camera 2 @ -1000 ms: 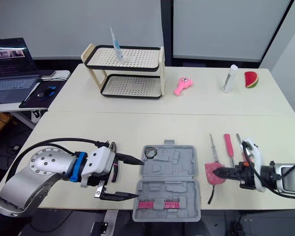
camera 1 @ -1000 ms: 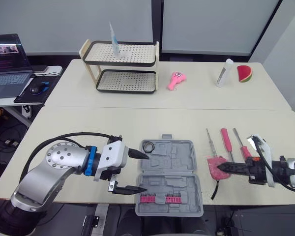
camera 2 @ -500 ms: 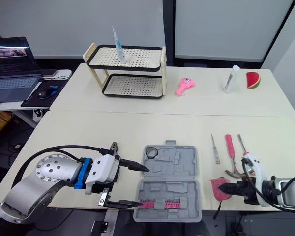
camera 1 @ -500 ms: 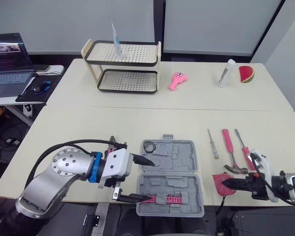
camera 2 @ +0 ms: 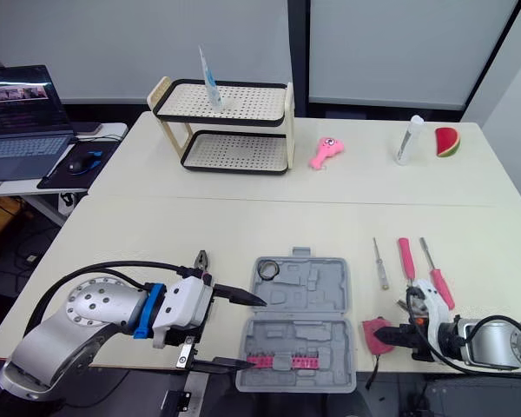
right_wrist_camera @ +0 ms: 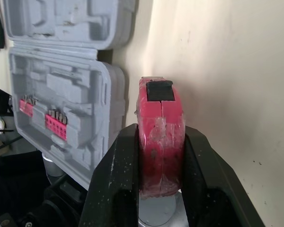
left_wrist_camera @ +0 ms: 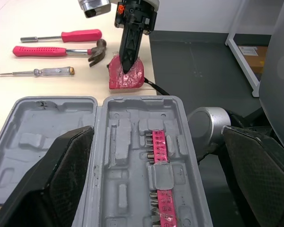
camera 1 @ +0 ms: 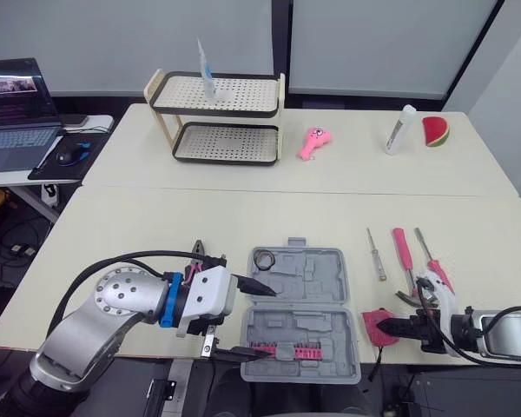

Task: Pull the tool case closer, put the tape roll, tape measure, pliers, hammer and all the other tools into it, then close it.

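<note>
Grey plastic tool case (camera 1: 317, 271) lies open at the near edge of the table (camera 1: 182, 217), in the middle. The left gripper (camera 1: 276, 321) is spread wide at the left side of the case and holds nothing; one finger reaches over the far half, the other over the near rim. A black tape roll (camera 1: 261, 260) sits in the far left corner of the case. Just right of the case, the right gripper (right_wrist_camera: 160, 137) is clamped on the red tape measure (camera 1: 370, 323). Beyond it, on the far side, lie the hammer (camera 1: 406, 265) and two screwdrivers (camera 1: 376, 254), side by side.
</note>
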Tool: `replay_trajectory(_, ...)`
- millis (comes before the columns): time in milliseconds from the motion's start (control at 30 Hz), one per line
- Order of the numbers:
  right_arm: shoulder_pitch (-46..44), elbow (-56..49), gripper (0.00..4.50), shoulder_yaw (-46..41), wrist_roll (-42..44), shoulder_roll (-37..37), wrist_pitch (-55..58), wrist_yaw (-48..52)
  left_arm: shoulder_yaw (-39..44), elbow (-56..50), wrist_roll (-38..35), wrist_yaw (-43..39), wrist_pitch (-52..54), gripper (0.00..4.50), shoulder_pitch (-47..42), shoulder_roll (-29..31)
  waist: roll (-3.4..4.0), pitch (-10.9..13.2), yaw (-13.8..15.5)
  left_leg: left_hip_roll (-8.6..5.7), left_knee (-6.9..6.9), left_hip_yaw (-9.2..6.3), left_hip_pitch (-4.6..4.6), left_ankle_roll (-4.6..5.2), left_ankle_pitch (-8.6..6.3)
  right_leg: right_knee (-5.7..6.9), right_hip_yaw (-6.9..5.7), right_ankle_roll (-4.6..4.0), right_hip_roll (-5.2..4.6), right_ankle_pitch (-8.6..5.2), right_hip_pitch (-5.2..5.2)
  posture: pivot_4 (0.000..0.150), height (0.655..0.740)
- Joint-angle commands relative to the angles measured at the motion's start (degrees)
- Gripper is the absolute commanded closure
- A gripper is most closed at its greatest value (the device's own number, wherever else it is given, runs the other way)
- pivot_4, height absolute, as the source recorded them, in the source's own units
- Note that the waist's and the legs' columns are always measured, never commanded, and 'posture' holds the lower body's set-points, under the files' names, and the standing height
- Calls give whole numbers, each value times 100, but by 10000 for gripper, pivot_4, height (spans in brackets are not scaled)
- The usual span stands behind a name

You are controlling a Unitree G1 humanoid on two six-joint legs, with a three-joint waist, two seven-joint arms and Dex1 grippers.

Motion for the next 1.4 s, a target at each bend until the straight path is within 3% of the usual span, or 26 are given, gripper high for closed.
replay_trajectory(33, -87, 11, 36752, -102, 18, 132, 164, -29, 9, -198, -54, -23, -165, 0, 8, -9, 0, 0, -2, 0, 0, 0, 0, 0, 0, 0, 0, 0, 0, 0, 0, 1500, 7290)
replay_trajectory(133, -127, 93, 36752, -182, 22, 254, 256, -162, -13, -174, -50, -18, -214, 0, 21, -27, 0, 0, -4, 1, 0, -1, 1, 0, 0, 1, -1, 0, 0, 0, 0, 1500, 7290)
replay_trajectory(200, -153, 119, 29688, -249, 3, 285, 308, -229, -11, -158, -64, -1, -251, 0, 24, -60, 0, 0, -4, 0, 0, 0, 1, 0, 0, 1, 0, 0, 0, 0, 0, 1500, 7290)
replay_trajectory(567, 231, -48, 11395, -1064, 477, -308, 852, -8, -31, -8, 25, -7, -475, 0, 116, -115, 1, -1, 7, -1, 0, 1, 0, 0, 0, 1, 1, 0, 0, 0, 0, 1500, 7290)
replay_trajectory(667, 520, -998, 1783, -1141, -319, -1038, 554, 1126, -5, 26, 49, -7, -538, 0, 178, -98, 24, -1, 8, -1, 1, 1, 1, 0, 0, 0, 1, 0, 0, 0, 1, 1500, 7290)
replay_trajectory(700, 664, -1369, 497, -1059, -845, -1330, 101, 1678, 4, 31, 55, -11, -560, 0, 201, -89, 28, -2, 7, -2, 0, 2, 1, 1, 0, 0, 2, 0, 0, 0, 0, 1500, 7290)
replay_trajectory(833, 1326, -2118, 497, -389, -3704, -2236, -3089, 3784, 28, 34, 63, -9, -608, 0, 248, -66, 27, -2, 2, 2, -2, -1, 9, 1, 0, -4, -8, 1, 4, -1, 2, 1500, 7290)
replay_trajectory(933, 1402, -1650, 497, 267, -5567, -2332, -5646, 4730, 4, 18, 85, -1, -629, 0, 246, -75, 26, -1, -8, 1, 0, 2, 10, 0, 0, -5, -14, 2, 3, -1, 4, 1500, 7290)
replay_trajectory(1033, 1155, -1005, 497, 756, -6595, -2080, -7231, 5157, -18, 18, 124, 29, -661, 0, 223, -89, 23, 0, 1, -4, 1, 4, 10, 0, 0, -5, -13, 2, -2, -1, 4, 1500, 7290)
replay_trajectory(1167, 983, -363, 497, 1028, -7185, -1705, -8026, 5312, -30, -42, 159, 78, -678, 0, 280, -92, 23, 1, -5, -3, 2, 2, 10, -1, 1, -3, -8, 1, -3, -1, 7, 1500, 7290)
replay_trajectory(1400, 569, 228, 497, 1301, -7656, -1104, -8122, 5375, -44, -114, 150, 124, -678, 0, 345, -101, 24, 1, -9, -1, 3, 2, 18, -1, 0, -1, -1, 0, -2, 0, 15, 1500, 7290)
